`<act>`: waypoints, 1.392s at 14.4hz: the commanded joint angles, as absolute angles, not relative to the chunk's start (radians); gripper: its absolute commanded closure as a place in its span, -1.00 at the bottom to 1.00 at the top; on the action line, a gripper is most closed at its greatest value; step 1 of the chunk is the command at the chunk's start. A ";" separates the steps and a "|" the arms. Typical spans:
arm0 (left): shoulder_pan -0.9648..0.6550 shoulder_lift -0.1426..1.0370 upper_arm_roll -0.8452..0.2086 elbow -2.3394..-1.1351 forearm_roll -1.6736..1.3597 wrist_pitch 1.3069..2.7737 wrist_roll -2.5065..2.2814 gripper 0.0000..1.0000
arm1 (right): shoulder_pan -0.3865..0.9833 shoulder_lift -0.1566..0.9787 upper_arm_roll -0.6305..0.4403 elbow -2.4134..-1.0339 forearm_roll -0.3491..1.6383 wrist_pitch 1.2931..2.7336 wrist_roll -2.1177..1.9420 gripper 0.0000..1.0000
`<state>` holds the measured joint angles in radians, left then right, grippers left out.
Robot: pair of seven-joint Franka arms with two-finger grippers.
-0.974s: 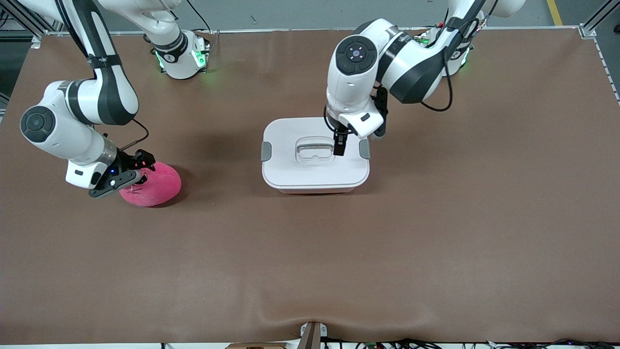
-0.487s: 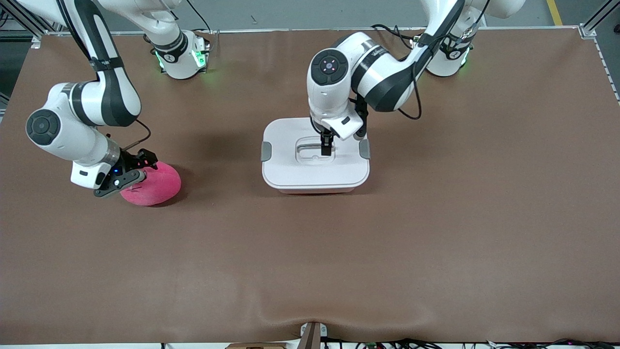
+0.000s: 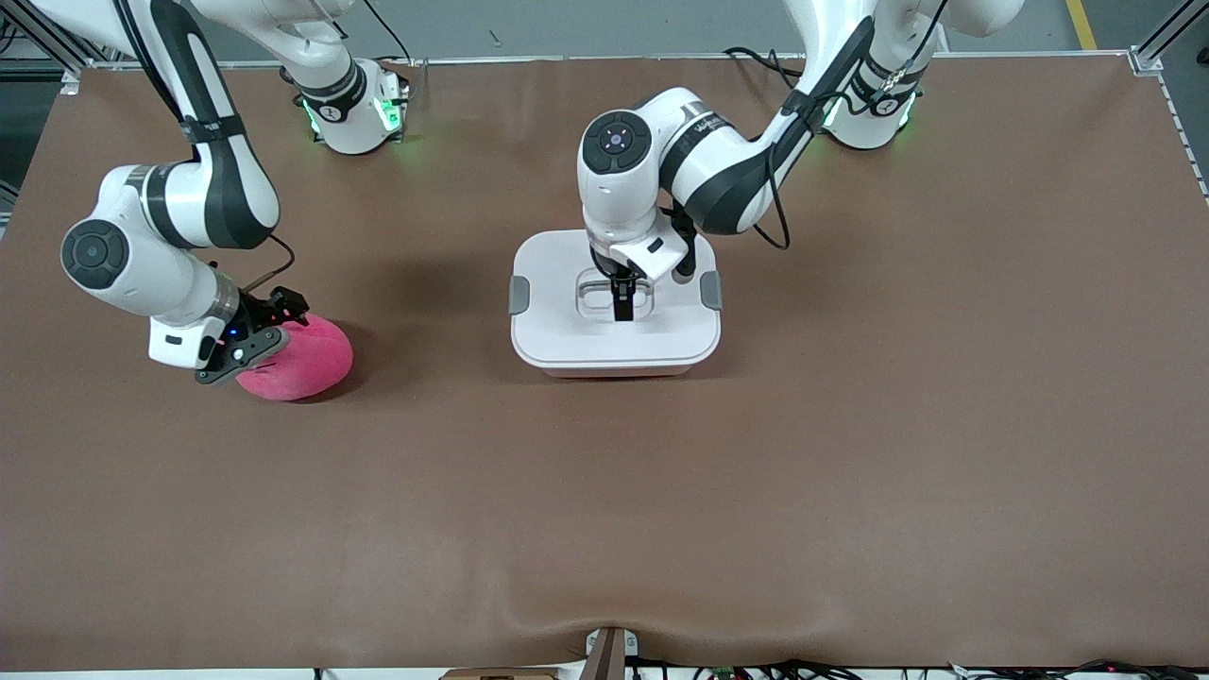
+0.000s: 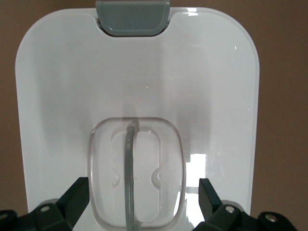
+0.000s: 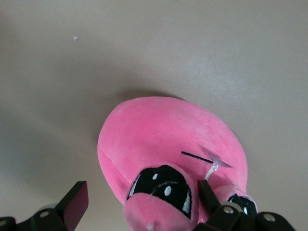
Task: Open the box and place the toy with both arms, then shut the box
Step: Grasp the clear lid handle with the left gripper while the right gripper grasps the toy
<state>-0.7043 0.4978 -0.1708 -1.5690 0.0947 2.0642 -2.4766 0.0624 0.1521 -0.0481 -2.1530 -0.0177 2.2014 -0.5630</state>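
The box point(image 3: 615, 316) sits closed at the table's point(image 3: 850, 453) centre, its white lid seated and a grey latch point(image 3: 519, 295) at each short end. The left gripper point(image 3: 622, 307) hangs directly over the recessed handle point(image 4: 131, 178) in the lid, fingers spread wide on either side of the recess and holding nothing. The toy point(image 3: 300, 361) lies on the table at roughly 9 o'clock from the box, toward the right arm's end, well apart from it. The right gripper point(image 3: 247, 342) is well above the toy's edge at the toy's 9 o'clock, fingers point(image 5: 77, 202) open and one above the plush body near its black eyes point(image 5: 163, 190) and the other off to the side, with no grip closed.
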 commanded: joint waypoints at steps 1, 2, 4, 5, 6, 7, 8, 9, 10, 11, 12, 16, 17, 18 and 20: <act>-0.715 0.521 -0.169 -1.545 0.109 2.092 -2.505 -1.00 | 0.077 0.150 -0.051 -2.120 -0.055 2.151 -0.569 -1.00; -0.715 0.526 -0.169 -1.546 0.112 2.104 -2.513 -1.00 | 0.078 0.150 -0.051 -2.120 -0.057 2.143 -0.569 -1.00; -0.726 0.531 -0.169 -1.548 0.112 2.109 -2.514 -0.83 | 0.077 0.159 -0.051 -2.118 -0.057 2.143 -0.571 -1.00; -0.727 0.532 -0.169 -1.552 0.115 2.109 -2.516 -0.68 | 0.075 0.161 -0.051 -2.118 -0.057 2.143 -0.575 -1.00; -0.727 0.538 -0.169 -1.555 0.115 2.111 -2.516 -0.62 | 0.075 0.164 -0.051 -2.118 -0.057 2.144 -0.577 -1.00; -0.729 0.543 -0.169 -1.560 0.117 2.111 -2.516 -0.35 | 0.075 0.166 -0.051 -2.118 -0.057 2.145 -0.578 -0.97; -0.727 0.542 -0.169 -1.563 0.117 2.111 -2.516 -0.15 | 0.075 0.166 -0.051 -2.118 -0.057 2.145 -0.578 -0.59; -0.726 0.537 -0.169 -1.563 0.117 2.111 -2.516 -0.05 | 0.077 0.169 -0.051 -2.118 -0.057 2.145 -0.578 -0.29; -0.723 0.534 -0.170 -1.563 0.115 2.109 -2.516 -0.03 | 0.075 0.172 -0.051 -2.118 -0.057 2.143 -0.583 -0.09; -0.723 0.534 -0.170 -1.563 0.115 2.109 -2.516 0.04 | 0.074 0.175 -0.051 -2.118 -0.057 2.144 -0.601 0.00; -0.724 0.534 -0.170 -1.565 0.115 2.109 -2.516 0.22 | 0.072 0.179 -0.051 -2.115 -0.057 2.146 -0.618 0.07; -0.718 0.523 -0.170 -1.563 0.109 2.105 -2.517 0.37 | 0.072 0.179 -0.051 -2.100 -0.057 2.146 -0.630 1.00; -0.716 0.522 -0.169 -1.563 0.109 2.105 -2.517 0.37 | 0.072 0.179 -0.051 -2.095 -0.057 2.145 -0.632 1.00; -0.715 0.519 -0.170 -1.562 0.107 2.103 -2.517 0.36 | 0.075 0.179 -0.051 -2.088 -0.057 2.143 -0.635 1.00; -0.713 0.517 -0.169 -1.562 0.107 2.100 -2.516 0.38 | 0.077 0.179 -0.051 -2.074 -0.057 2.143 -0.688 1.00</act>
<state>-0.7163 0.5337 -0.1677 -1.5572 0.0948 2.1040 -2.4978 0.0710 0.1684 -0.0490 -2.1099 -0.0403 2.1573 -0.6432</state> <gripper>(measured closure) 0.683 0.824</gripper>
